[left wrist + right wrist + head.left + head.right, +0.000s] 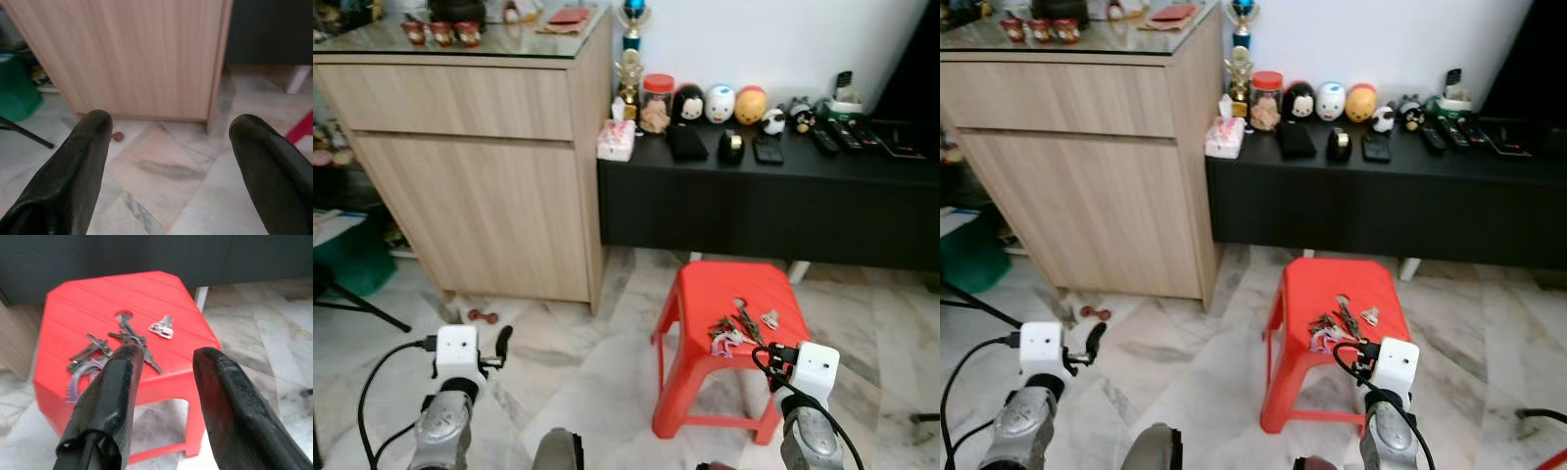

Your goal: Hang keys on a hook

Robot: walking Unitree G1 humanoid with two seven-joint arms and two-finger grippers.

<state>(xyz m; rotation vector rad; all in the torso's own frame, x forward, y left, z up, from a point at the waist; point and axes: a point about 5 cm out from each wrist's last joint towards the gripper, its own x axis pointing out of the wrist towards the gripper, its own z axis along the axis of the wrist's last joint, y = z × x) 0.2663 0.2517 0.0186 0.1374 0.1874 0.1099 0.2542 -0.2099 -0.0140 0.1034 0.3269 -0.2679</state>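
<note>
Near the red stool (729,294), the right gripper (164,357) hangs released; scattered keys (115,350) could slide off if nudged; left gripper (168,132) released.

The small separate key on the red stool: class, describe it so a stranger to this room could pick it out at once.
Find the red plastic stool on the marble floor in front of the long black cabinet. On its seat lies a tangled bunch of keys, close to the open right gripper. The small separate key lies alone beside that bunch, short, pale and silvery, touching nothing else.
</note>
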